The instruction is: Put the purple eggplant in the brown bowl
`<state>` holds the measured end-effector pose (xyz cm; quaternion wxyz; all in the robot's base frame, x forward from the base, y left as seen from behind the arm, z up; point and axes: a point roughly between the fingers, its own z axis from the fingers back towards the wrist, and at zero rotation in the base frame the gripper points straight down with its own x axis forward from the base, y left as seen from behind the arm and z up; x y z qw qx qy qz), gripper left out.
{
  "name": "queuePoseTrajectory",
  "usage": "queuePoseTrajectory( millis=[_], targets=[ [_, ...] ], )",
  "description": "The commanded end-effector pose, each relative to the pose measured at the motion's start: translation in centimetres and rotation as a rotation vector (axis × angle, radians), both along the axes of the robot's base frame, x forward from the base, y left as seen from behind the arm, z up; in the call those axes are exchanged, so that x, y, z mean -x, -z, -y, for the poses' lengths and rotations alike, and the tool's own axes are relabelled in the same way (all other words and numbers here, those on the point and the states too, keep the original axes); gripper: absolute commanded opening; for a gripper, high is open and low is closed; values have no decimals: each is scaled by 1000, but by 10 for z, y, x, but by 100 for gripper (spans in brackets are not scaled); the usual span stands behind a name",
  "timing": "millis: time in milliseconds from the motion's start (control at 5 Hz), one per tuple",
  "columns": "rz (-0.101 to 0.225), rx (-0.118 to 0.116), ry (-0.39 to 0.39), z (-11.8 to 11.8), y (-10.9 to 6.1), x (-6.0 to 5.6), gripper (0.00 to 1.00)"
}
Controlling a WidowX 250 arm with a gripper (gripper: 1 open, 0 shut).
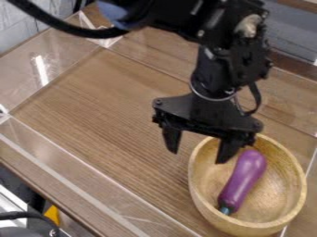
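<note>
Claw [202, 139] wide, nothing between fingers, just beyond eggplant. Purple eggplant [242, 183] lies inside brown bowl [195, 190], near right of scene. Risk, near: teal tip sits close to bowl's near wall; knocked bowl could roll eggplant about. Farther: fingertips hang low by far rim, so sideways swing might catch rim, tip or drag bowl. Eggplant looks glossy, slim, elongated, deep purple, tip toward near side.
</note>
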<state>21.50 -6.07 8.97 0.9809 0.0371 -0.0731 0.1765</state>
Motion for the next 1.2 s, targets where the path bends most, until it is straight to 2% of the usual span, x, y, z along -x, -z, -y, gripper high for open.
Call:
queuePoseTrajectory(
  millis=[0, 400, 600, 800, 1000],
  targets=[
    [48, 9, -56, -7, -10, -5, 100],
    [48, 1, -41, -8, 4, -22, 100],
    [47, 3, -32, -10, 5, -24, 100],
    [47, 4, -72, -22, 5, -27, 100],
    [64, 19, -131, -37, -3, -39, 100]
  ],
)
